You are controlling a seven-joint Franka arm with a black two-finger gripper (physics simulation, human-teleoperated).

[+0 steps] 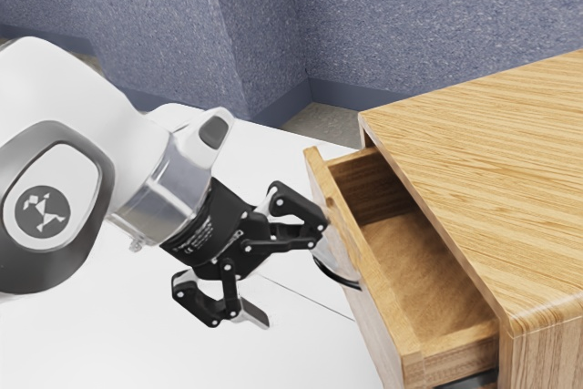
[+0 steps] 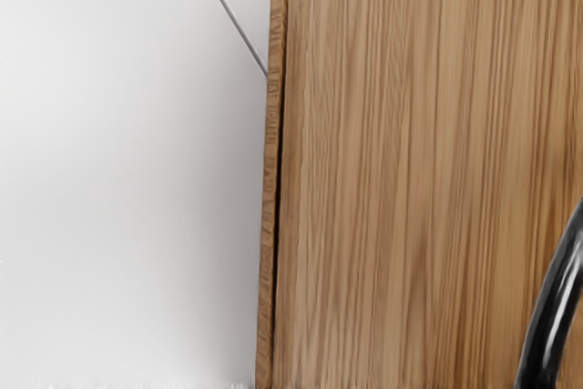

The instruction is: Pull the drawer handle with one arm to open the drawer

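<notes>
A light wooden cabinet [image 1: 483, 161] stands at the exterior view's right, and its drawer [image 1: 410, 271] is pulled well out toward the arm, so the bare wooden inside shows. A curved black handle [image 1: 342, 275] sticks out of the drawer front [image 1: 369, 316]. My black gripper [image 1: 290, 272] sits right beside the handle with its fingers spread wide, open and not clamped on anything. In the wrist view the drawer front [image 2: 410, 170] is close ahead, with the black handle [image 2: 551, 316] curving in at one corner.
The cabinet rests on a white table [image 1: 109, 343] that runs under the arm, with a thin seam line [image 2: 232, 15] across it. Blue-grey walls [image 1: 273, 25] stand behind. The open drawer juts into the space in front of the gripper.
</notes>
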